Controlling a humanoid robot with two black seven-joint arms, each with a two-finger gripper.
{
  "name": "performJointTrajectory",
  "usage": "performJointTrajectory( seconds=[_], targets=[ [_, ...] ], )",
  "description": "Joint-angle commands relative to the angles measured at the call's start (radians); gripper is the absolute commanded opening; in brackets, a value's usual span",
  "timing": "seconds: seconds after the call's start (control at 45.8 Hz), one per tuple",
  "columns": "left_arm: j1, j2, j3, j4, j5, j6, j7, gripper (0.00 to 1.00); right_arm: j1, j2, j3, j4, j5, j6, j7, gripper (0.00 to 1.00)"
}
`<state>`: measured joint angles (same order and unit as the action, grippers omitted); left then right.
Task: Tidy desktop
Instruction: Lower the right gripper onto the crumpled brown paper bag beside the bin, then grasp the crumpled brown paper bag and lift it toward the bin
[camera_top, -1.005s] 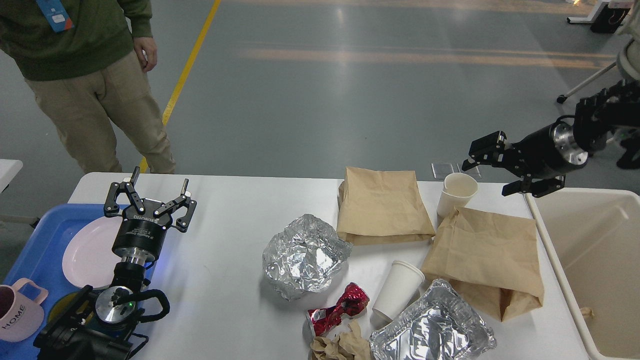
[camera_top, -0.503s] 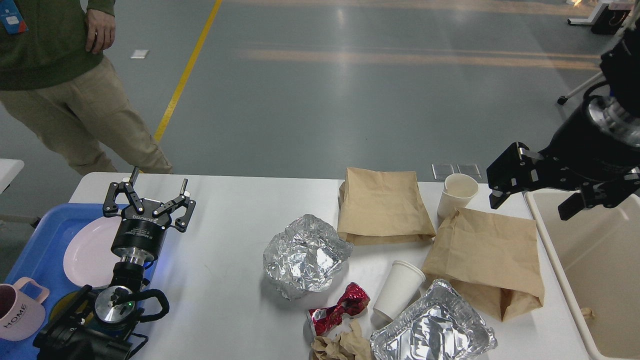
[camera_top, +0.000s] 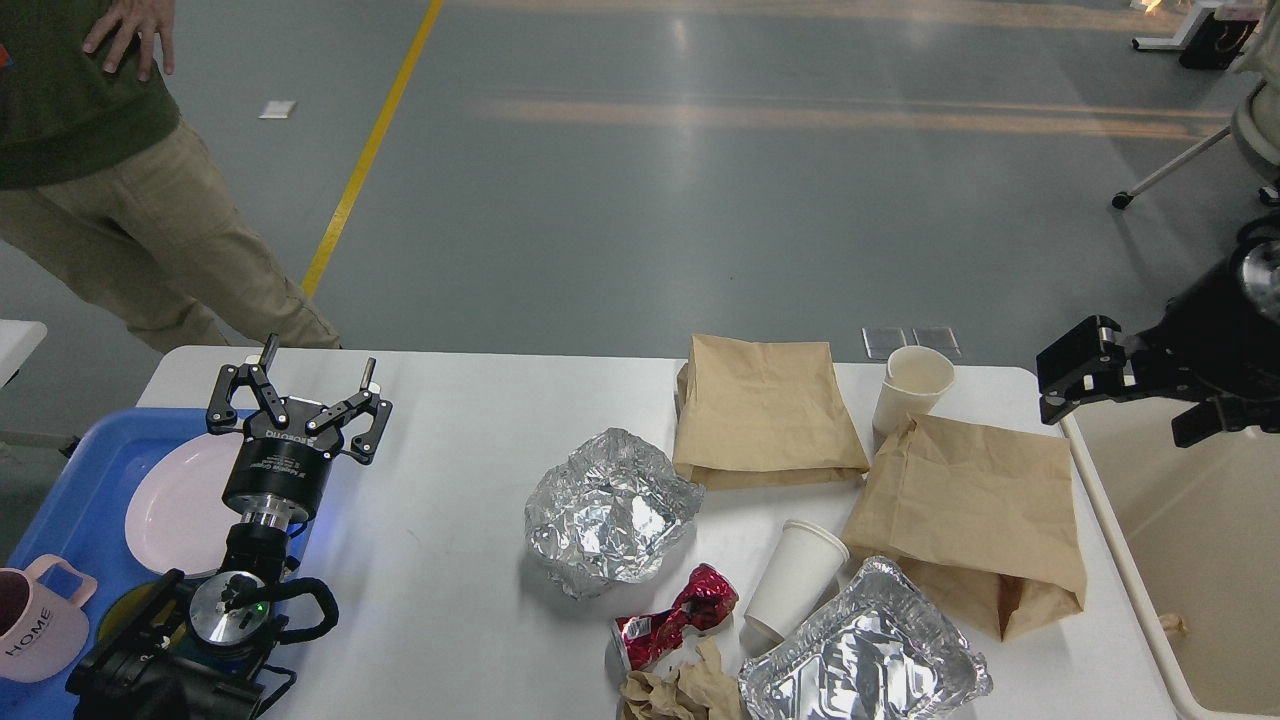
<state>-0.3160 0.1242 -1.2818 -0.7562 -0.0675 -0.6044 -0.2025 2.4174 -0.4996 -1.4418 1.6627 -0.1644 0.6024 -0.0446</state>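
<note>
Right tool (camera_top: 1140, 395), fingers spread and empty, has swung back from the paper cup (camera_top: 915, 385) to above the beige bin (camera_top: 1180, 520). Left tool (camera_top: 300, 400) spread, unmoved. Table (camera_top: 450, 560) still cluttered; most tidying likely remains.

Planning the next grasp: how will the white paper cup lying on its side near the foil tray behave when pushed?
The paper cup lies on its side, so it will probably roll in an arc. It looks empty and light, and its thin walls would likely crush under a hard pinch.
</note>
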Motion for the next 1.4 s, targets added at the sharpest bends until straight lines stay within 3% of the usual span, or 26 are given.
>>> performJointTrajectory(
  seconds=[0.0, 0.306, 0.546, 0.721, 1.027, 1.377],
  targets=[
    [0.000, 0.000, 0.001, 0.000, 0.000, 0.000, 0.000, 0.96, -0.162, -0.017, -0.003, -0.055, -0.099, -0.099, 0.080, 0.99],
    [0.000, 0.000, 0.001, 0.000, 0.000, 0.000, 0.000, 0.96, -0.690, -0.051, 0.084, -0.440, -0.132, -0.276, 0.149, 1.00],
    [0.000, 0.000, 0.001, 0.000, 0.000, 0.000, 0.000, 0.96, -1.095, -0.050, 0.311, -0.823, -0.132, -0.271, 0.331, 1.00],
    [0.000, 0.000, 0.001, 0.000, 0.000, 0.000, 0.000, 0.96, -1.210, 0.007, 0.343, -0.922, -0.132, -0.271, 0.385, 1.00],
    [0.000, 0.000, 0.001, 0.000, 0.000, 0.000, 0.000, 0.96, -1.222, 0.026, 0.431, -0.905, -0.101, -0.259, 0.387, 1.00],
    [0.000, 0.000, 0.001, 0.000, 0.000, 0.000, 0.000, 0.96, -1.301, 0.082, 0.442, -0.894, -0.072, -0.343, 0.379, 1.00]
  ],
)
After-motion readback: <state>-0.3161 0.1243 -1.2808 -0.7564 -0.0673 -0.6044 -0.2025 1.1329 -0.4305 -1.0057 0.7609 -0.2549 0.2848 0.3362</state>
